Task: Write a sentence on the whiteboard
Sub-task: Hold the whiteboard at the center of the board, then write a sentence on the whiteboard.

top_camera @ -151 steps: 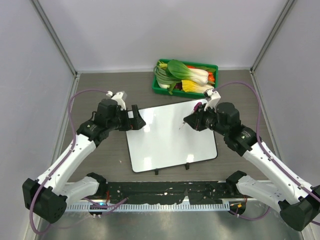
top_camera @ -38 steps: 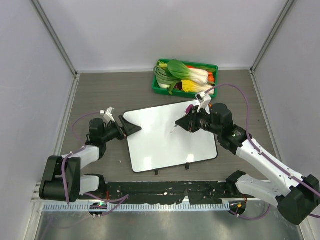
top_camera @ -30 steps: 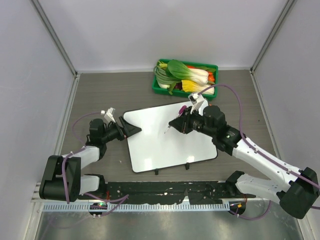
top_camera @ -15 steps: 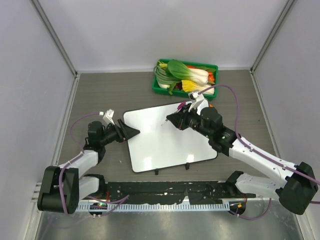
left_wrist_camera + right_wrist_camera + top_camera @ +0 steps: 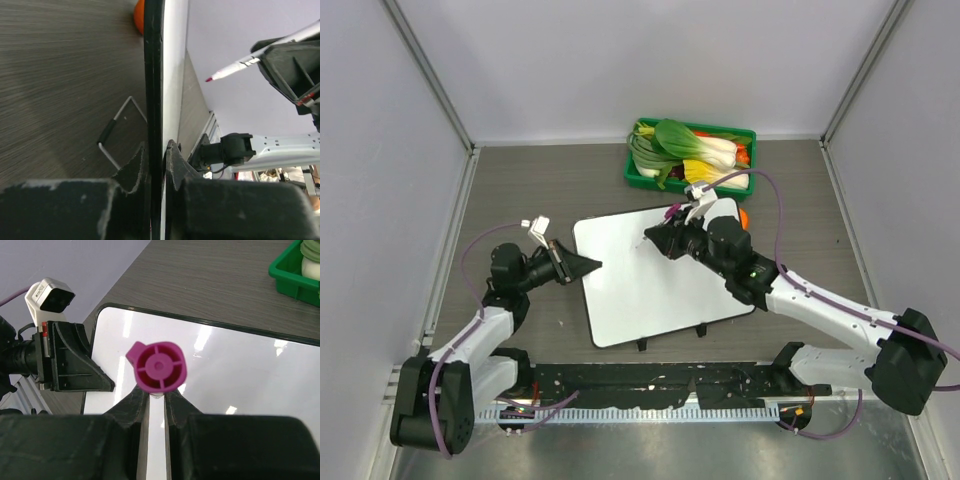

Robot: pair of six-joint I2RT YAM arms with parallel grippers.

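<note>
Presently: whiteboard (image 5: 660, 290) — flat white board with a thin black rim, set on the table (image 5: 540, 190) between the two arms, its far right corner near a green tray (image 5: 730, 127) of vegetables (image 5: 692, 145). Writing surface: blank in all three views. No stroke of the sentence can be made out, so by this showing the writing has not begun and all of it is left to do. What does look done is the preparation. Left gripper (image 5: 588, 264): closed on the board's left edge, with the black rim pinched between its fingers (image 5: 134, 170) in the left wrist view, which reads as a steadying hold. A wire stand (image 5: 106, 134) shows on the board's underside there; whether that edge is raised off the table cannot be told. Right gripper (image 5: 658, 238): closed on a marker (image 5: 159, 366), whose magenta end faces the right wrist camera from between the two fingers. Position of the board relative to the right gripper: directly beneath and ahead of it, the marker pointing down toward the board's far left part. The tip (image 5: 209, 79) appears to stand just clear of the white face rather than on it — a gap shows in the left wrist view. Judged next requirement: bring the tip down onto the surface near that corner and begin the first letter, while the left hold keeps the board from sliding.
</note>
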